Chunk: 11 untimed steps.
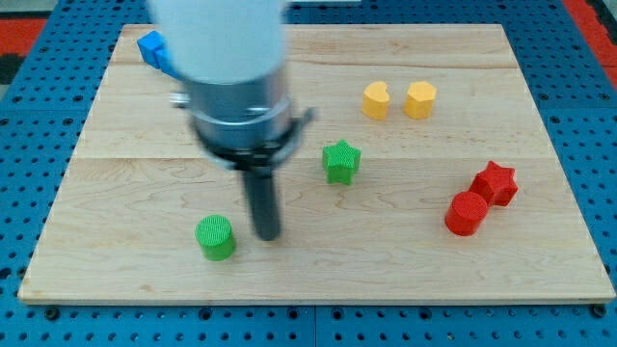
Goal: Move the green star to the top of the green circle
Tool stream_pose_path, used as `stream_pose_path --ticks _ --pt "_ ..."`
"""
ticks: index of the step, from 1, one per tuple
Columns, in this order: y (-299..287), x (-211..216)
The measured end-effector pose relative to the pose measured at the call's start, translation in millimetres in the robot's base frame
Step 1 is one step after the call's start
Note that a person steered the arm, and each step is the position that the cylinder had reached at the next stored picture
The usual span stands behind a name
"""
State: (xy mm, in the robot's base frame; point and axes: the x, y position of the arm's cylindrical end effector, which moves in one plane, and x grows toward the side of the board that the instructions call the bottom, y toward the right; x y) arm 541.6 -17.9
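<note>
nearest the view's bottom edge sits the green circle (215, 237), a short ribbed cylinder on the wooden board (405, 260), and it serves as the target reference. the green star (340, 161), the block to be moved, rests up and to the view's right of the circle, well apart from it and near the middle of the board. my tip (267, 234) stands just beside the circle on its right side, apparently not touching it, and lies below and to the left of the star with clear wood between them. the tool is a plain rod with no jaws, so no open or closed state applies; it contacts no block at this moment. judged from this layout, the step in hand is the approach: the star is not yet engaged and the push has not begun. the next move calls for routing the tip around to the star's right side, then driving it leftward along a line that ends above the circle, without clipping the circle on the way. further out, a yellow heart (375, 99) and a yellow hexagon (420, 99) lie toward the top right, a red star (496, 182) touches a red circle (468, 213) at the right, and a blue block (151, 48) shows at the top left, partly hidden by the arm.
</note>
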Motion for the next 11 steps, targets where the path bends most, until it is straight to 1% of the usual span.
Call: stream_pose_path --ticks 1,2,3,4,5,6,7,8,9,10,11 --pt "68.5 -30.7" --pt "101.3 -67.4" --pt "62.6 -100.7" --pt "-10.0 -55.6" --pt "-50.5 -34.2" --pt "-10.4 -69.2" --pt "-48.4 -95.2" --pt "-100.4 -77.3" --pt "-81.1 -51.7" --pt "-73.4 -67.7" --pt "-12.1 -85.7"
